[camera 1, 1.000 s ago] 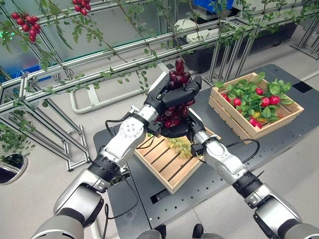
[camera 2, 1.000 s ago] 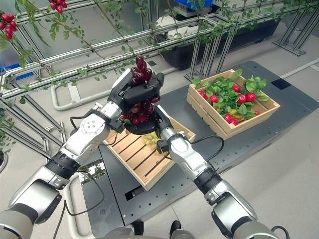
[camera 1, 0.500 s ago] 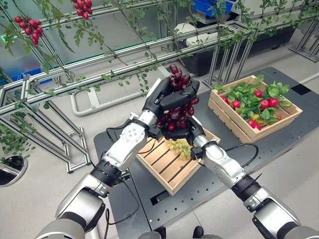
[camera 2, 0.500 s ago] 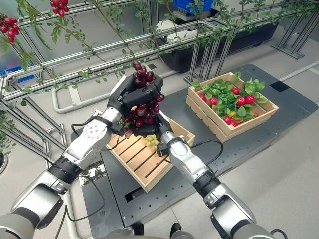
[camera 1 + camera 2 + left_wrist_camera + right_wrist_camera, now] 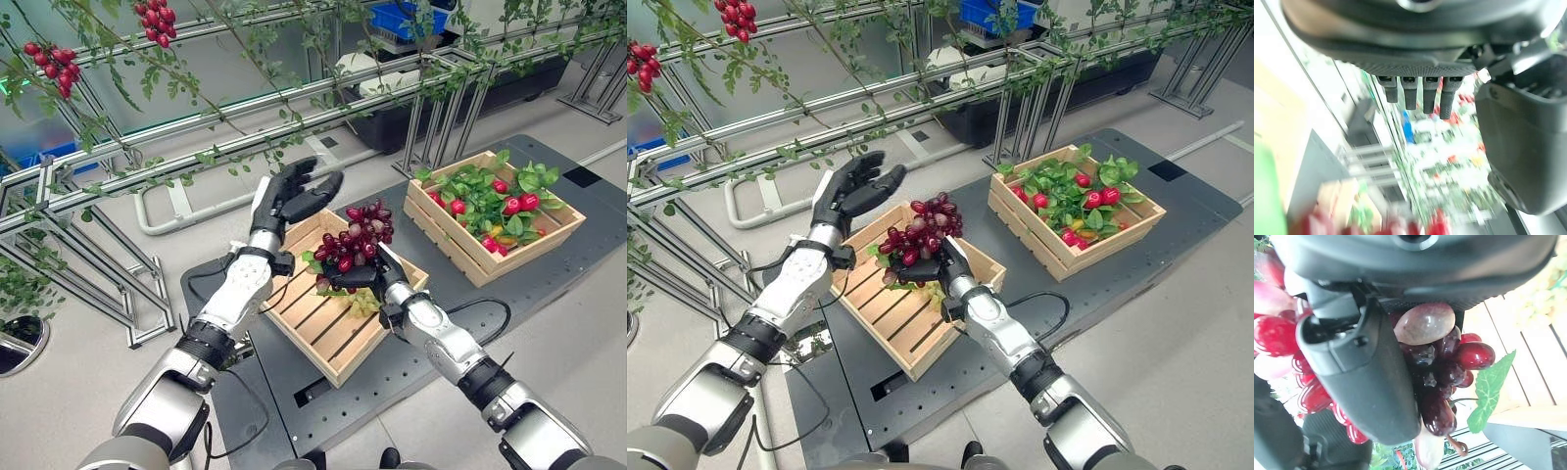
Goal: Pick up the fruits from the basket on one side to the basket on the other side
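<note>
A bunch of red grapes (image 5: pixel 359 242) is being gripped by the right hand (image 5: pixel 375 275), whose fingers and thumb are curled round the bunch's underside; in the right wrist view the dark berries (image 5: pixel 1442 372) are seen pressed against the thumb and a green leaf sticking out clear of it. The bunch is being held above the near wooden crate (image 5: pixel 313 328), over its far right part, where a cluster of green grapes (image 5: pixel 364 300) is lying on the slats just below the right hand. The left hand (image 5: pixel 290 197) is being held up with its fingers spread and relaxed, gripping nothing, beside the crate's far left corner and apart from the bunch. A second wooden crate (image 5: pixel 457 250), filled with leaves and red fruits (image 5: pixel 515 203), is standing close by to the right on the dark platform (image 5: pixel 568 264).
</note>
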